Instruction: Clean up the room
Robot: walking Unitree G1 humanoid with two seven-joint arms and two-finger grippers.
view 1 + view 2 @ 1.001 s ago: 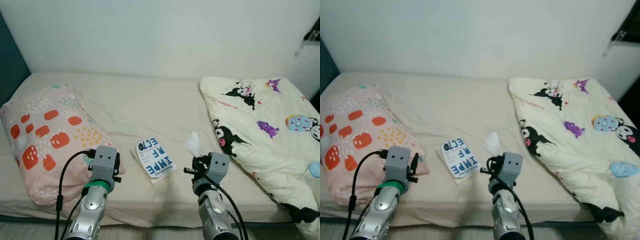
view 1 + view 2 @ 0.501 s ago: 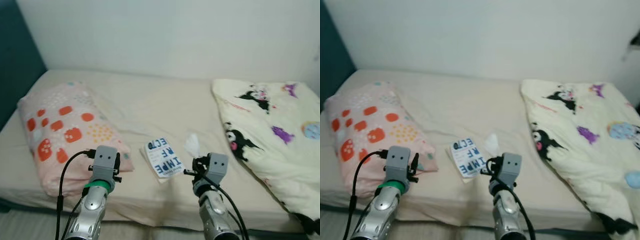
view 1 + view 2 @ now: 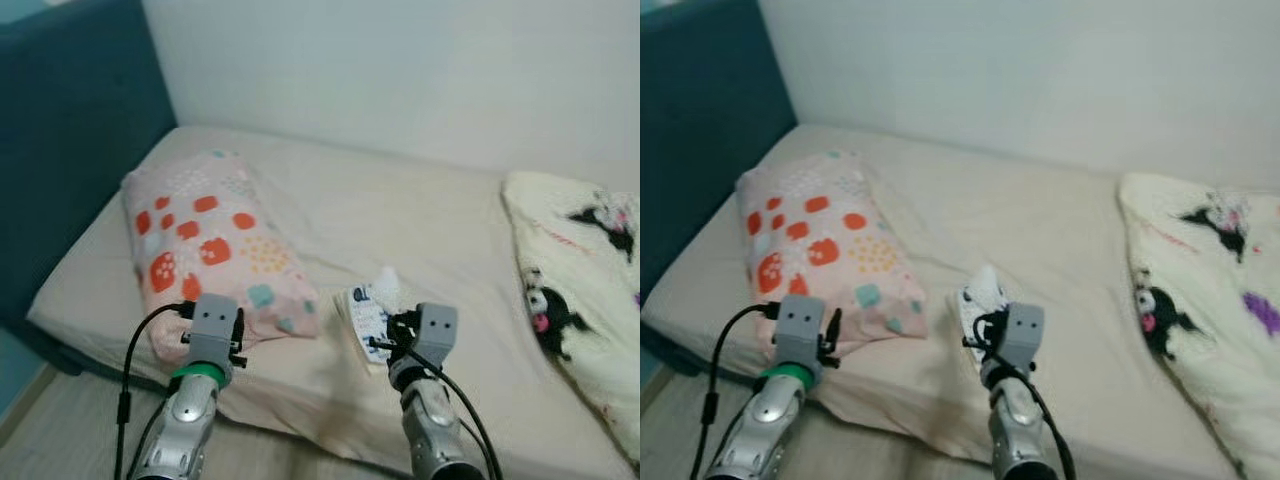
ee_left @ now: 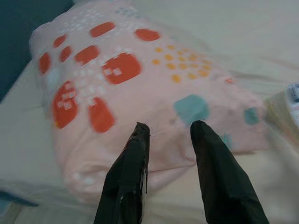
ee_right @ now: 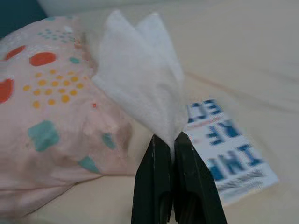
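Note:
My right gripper [image 5: 164, 144] is shut on a crumpled white tissue [image 5: 140, 86], which sticks up above the fingertips over the bed [image 3: 420, 220]. Just behind the tissue [image 3: 387, 288] lies a white book with blue lettering [image 5: 229, 149], flat on the sheet near the bed's front edge. My left gripper [image 4: 168, 130] is open and holds nothing; it hovers in front of a pink pillow with orange and teal patches [image 3: 215, 240] at the bed's left side.
A cream blanket with cartoon prints [image 3: 580, 280] is heaped on the bed's right side. A dark teal headboard [image 3: 70, 150] rises at the left. A white wall runs behind the bed. Pale floor [image 3: 60, 440] shows below the mattress edge.
The camera has swung left: pillow, book and blanket have shifted right in view and the headboard has come in. Both grippers have swung with it, and the tissue stays in the right one.

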